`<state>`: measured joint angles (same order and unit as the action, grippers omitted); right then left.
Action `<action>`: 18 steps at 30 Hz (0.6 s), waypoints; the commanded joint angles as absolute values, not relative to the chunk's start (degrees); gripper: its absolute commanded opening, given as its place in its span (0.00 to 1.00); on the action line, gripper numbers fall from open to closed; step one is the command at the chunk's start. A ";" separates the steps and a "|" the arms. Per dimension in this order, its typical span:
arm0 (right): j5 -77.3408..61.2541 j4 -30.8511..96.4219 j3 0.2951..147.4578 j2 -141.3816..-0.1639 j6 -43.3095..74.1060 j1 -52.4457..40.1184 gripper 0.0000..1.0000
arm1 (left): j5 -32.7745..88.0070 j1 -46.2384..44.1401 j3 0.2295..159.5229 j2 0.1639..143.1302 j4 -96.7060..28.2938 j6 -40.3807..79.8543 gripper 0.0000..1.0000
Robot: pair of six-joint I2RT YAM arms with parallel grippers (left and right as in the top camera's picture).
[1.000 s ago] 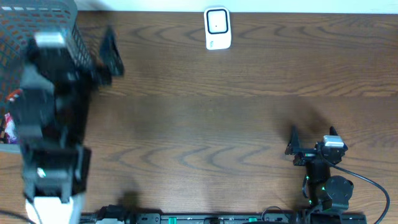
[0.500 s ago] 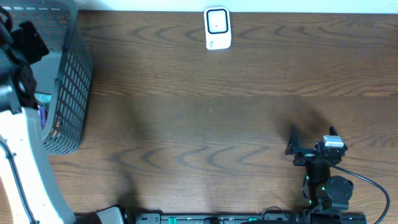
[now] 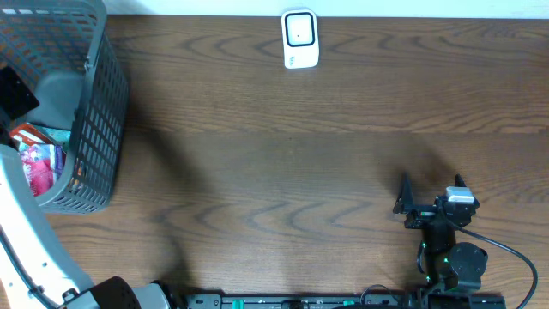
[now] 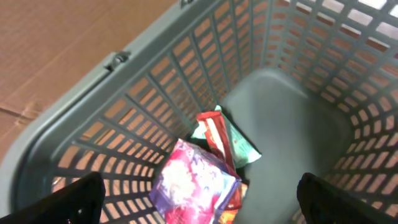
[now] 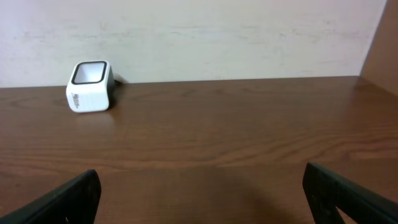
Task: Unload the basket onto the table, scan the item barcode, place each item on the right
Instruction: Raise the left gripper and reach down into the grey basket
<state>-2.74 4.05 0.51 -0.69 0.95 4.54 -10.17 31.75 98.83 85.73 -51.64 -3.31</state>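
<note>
Inside the grey mesh basket at the table's far left lie several packets: a pink and purple one on top, a red one and a green one under it. My left gripper hangs open above the basket, its fingertips spread to either side of the pink packet and touching nothing. A white barcode scanner stands at the table's far edge; the right wrist view shows the scanner at the left. My right gripper rests open and holds nothing, low at the near right.
The basket walls rise around the packets on all sides. The brown wooden table top lies beyond the basket's rim. A pale wall backs the table behind the scanner. My left arm's white link runs along the left edge.
My left arm has swung left toward the basket's left edge, uncovering the basket and its packets in the overhead view. The right arm has stayed still.
</note>
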 commanded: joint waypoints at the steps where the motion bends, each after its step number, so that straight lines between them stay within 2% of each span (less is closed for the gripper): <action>1: -2.70 4.16 0.32 -0.32 0.34 4.08 0.99 | -5.28 31.81 97.69 87.57 -51.86 -4.23 0.98; 9: -2.70 4.16 0.32 -0.32 0.34 4.08 0.99 | -14.55 31.88 96.73 94.52 -55.22 -4.23 0.98; 18: -2.70 4.16 0.32 -0.32 0.34 4.08 0.99 | -14.66 32.10 96.71 102.59 -58.83 -2.44 0.98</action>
<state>-2.74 4.05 0.51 -0.69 0.97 4.54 -13.28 31.73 96.95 100.66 -57.80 -3.18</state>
